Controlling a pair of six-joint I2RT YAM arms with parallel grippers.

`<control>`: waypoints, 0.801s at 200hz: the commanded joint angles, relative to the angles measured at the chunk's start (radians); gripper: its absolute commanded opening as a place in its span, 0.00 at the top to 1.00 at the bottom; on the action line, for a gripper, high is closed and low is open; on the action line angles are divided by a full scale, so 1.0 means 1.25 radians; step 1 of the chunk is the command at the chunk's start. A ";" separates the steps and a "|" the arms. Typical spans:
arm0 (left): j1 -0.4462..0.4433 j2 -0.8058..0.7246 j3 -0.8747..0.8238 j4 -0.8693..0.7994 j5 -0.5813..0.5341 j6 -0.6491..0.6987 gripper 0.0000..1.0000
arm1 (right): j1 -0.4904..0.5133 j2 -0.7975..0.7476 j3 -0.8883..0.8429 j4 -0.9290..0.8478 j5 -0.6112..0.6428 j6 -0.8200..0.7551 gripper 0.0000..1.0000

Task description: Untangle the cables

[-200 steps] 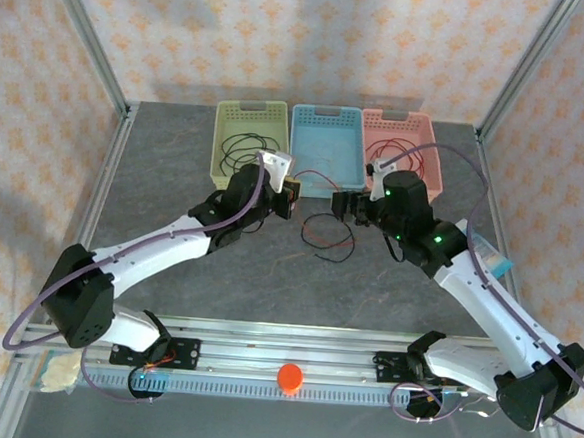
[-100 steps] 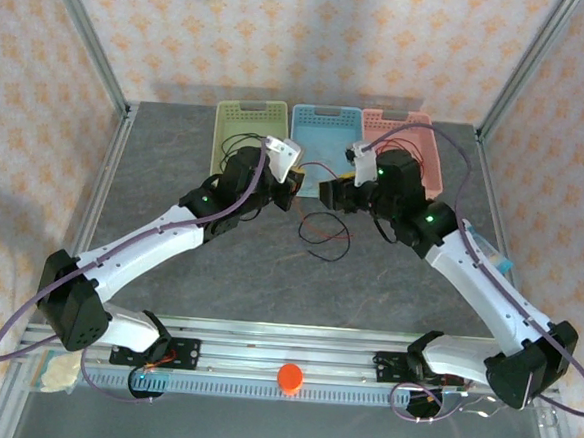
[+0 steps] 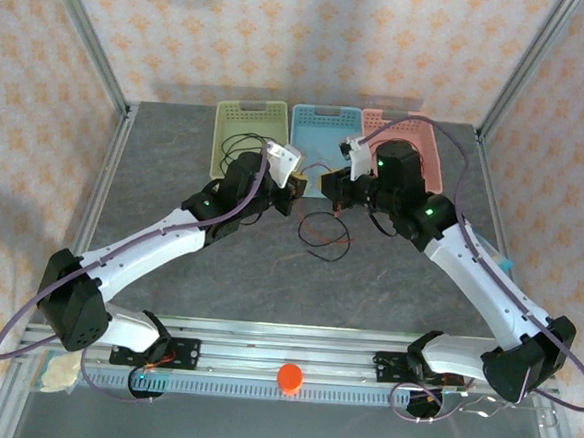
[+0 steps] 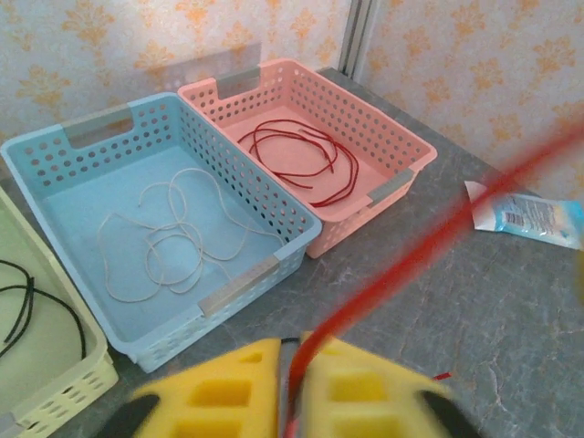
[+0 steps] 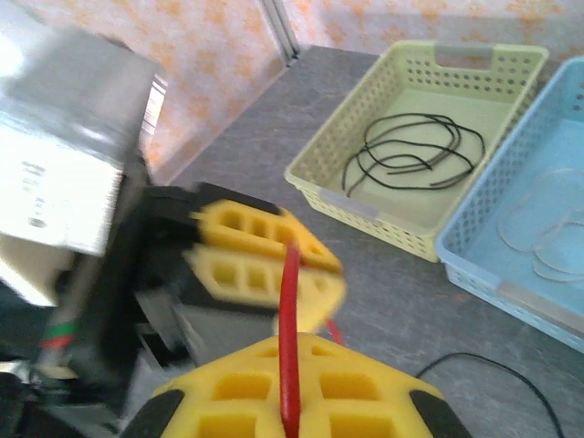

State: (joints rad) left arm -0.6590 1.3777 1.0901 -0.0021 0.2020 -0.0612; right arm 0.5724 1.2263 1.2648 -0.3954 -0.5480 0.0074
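A red cable (image 4: 438,239) runs in a slack arc between my two grippers, above the table in front of the blue basket (image 3: 323,129). My left gripper (image 4: 290,365) has its yellow fingers a narrow slit apart, and the red cable (image 3: 314,169) sits in that slit. My right gripper (image 5: 288,360) is shut on the same red cable (image 5: 289,301), facing the left gripper's fingers (image 5: 255,233). In the top view the left gripper (image 3: 299,186) and the right gripper (image 3: 326,184) nearly meet. A loose black and red tangle (image 3: 323,233) lies on the table just below them.
Three baskets stand at the back. The yellow basket (image 5: 351,205) holds a black cable (image 5: 411,151), the blue basket (image 4: 239,285) a whitish cable (image 4: 169,242), and the pink basket (image 4: 392,182) a red coil (image 4: 301,155). A blue packet (image 4: 534,219) lies to the right.
The right gripper closed from open onto the red cable. The right gripper moved toward the left one and toward the baskets. The left fingers parted a little.
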 commanded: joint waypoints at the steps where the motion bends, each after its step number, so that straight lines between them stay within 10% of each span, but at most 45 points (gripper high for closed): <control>1: 0.006 -0.003 -0.032 0.095 0.010 -0.047 0.66 | -0.003 -0.032 0.046 0.040 -0.054 0.024 1.00; 85: 0.007 0.078 -0.089 0.254 -0.070 -0.137 0.55 | -0.003 -0.083 0.093 0.044 0.008 0.046 1.00; 160: 0.013 0.075 -0.216 0.365 -0.018 -0.232 0.48 | -0.002 -0.097 0.131 0.008 0.341 0.081 1.00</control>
State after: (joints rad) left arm -0.6514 1.4818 0.8551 0.3691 0.1471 -0.2958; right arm 0.5720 1.1114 1.3735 -0.3767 -0.3286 0.0788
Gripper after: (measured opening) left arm 0.486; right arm 0.054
